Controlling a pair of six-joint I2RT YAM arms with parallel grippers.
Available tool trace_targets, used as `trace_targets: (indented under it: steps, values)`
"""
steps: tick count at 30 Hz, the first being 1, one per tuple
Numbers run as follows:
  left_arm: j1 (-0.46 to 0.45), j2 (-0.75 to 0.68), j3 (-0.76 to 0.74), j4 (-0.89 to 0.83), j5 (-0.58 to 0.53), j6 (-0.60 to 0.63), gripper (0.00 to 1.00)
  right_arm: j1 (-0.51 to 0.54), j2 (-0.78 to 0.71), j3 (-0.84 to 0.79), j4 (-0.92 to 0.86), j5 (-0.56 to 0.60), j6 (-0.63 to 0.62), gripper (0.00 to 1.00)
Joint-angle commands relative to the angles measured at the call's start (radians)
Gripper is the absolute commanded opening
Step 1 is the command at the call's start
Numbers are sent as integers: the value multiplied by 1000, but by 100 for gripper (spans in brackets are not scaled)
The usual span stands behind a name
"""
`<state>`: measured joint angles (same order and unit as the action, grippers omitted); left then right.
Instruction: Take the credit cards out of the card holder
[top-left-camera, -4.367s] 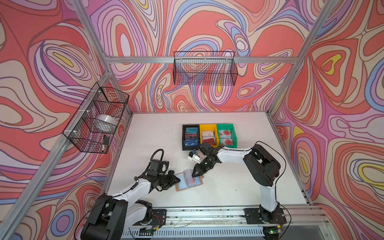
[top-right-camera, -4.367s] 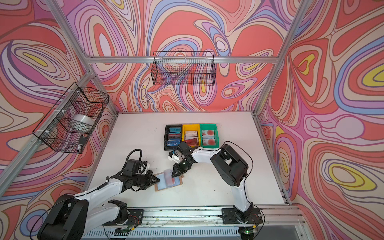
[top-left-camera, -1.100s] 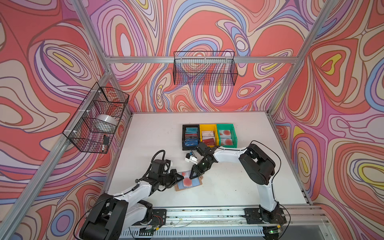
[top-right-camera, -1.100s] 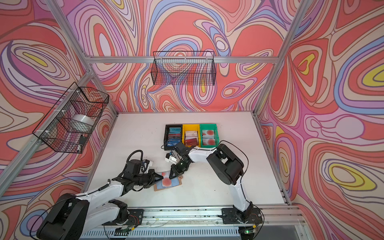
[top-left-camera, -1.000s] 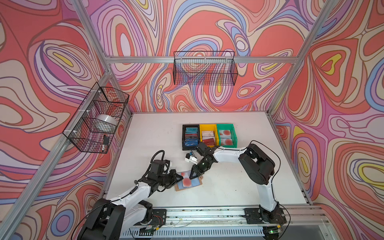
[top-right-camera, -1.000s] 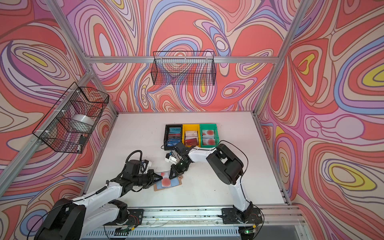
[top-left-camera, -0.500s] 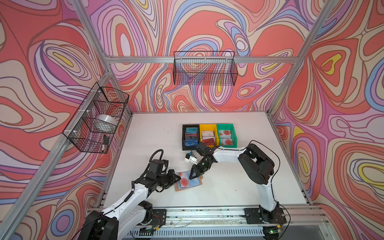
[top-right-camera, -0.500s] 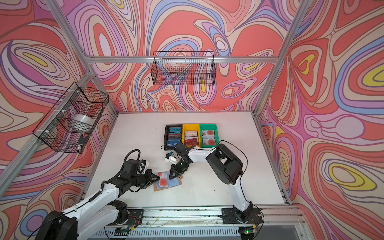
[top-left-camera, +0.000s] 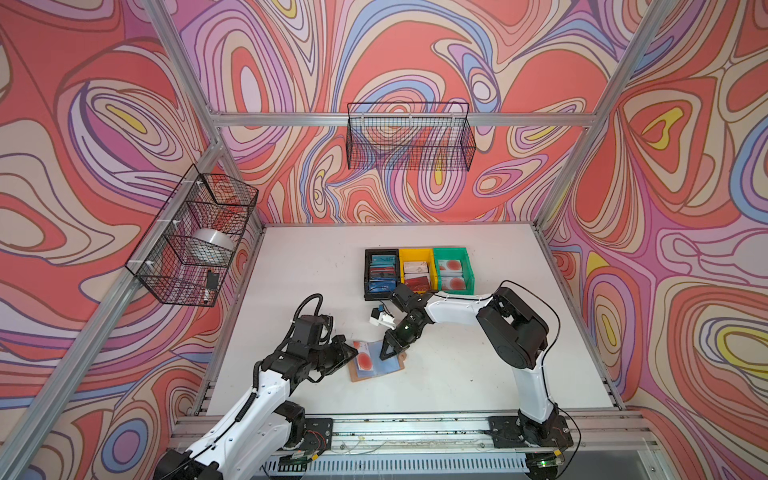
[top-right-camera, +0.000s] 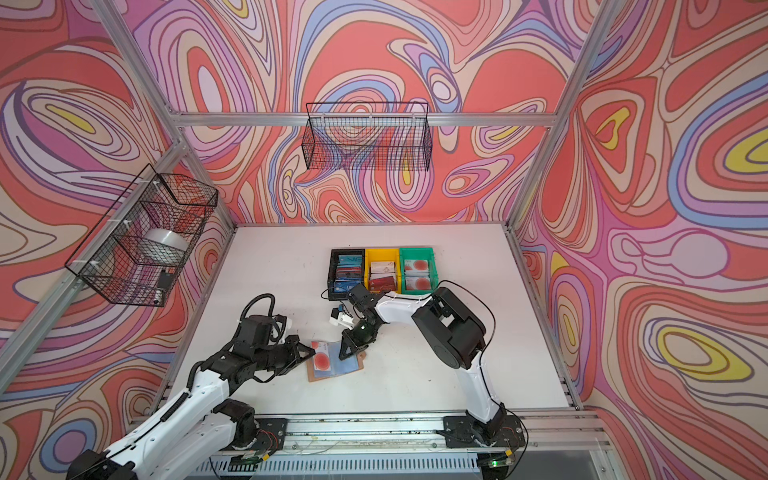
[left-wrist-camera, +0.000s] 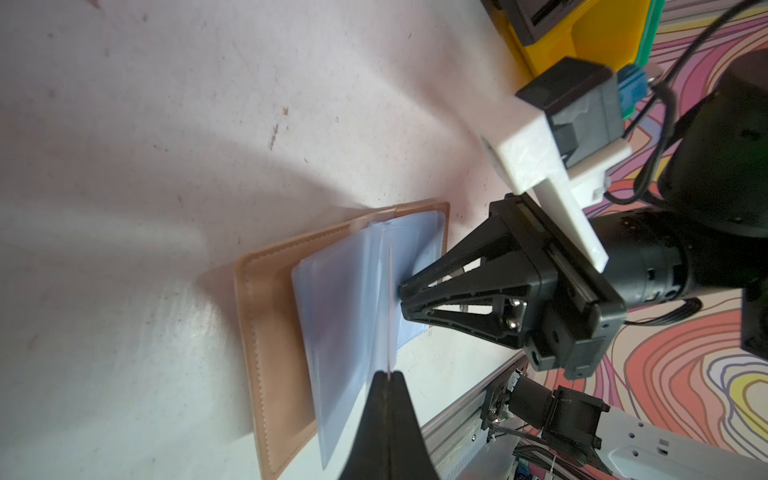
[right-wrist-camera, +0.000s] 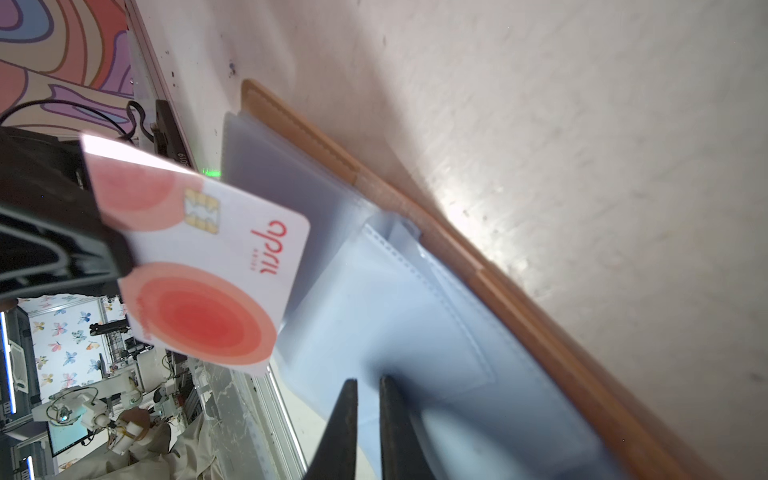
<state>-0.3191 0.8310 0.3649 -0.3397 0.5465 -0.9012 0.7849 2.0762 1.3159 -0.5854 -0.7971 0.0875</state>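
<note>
Left hand (left-wrist-camera: 388, 376) on card (right-wrist-camera: 216, 266) edge — holder (left-wrist-camera: 257, 316) beneath

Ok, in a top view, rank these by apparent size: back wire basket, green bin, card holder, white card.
Largest: back wire basket, though it hangs higher, nearer the camera.
Next: green bin and card holder, about alike.
Smallest: white card.

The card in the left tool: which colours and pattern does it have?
Card: white, with red discs and red lettering; clearest in the right wrist view.

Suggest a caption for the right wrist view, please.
Left end effector holds a white card over the open card holder.
</note>
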Motion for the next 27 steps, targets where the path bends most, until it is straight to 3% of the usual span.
trace_targets:
  steps: [1,10,18,21,27]
  values:
    - [8,-3,33,34,20,6,0,-12,-40,44,-93,-4,-66,15]
    - [8,17,81,149,85,-7,0,-136,-129,59,-137,-188,-114,18]
    - [6,91,13,528,205,-35,0,-242,-147,54,-35,-443,-64,26]
    - [2,106,-2,640,218,-45,0,-248,-137,68,-46,-464,-72,29]
    - [1,92,-4,659,213,-38,0,-252,-132,66,-65,-460,-88,29]
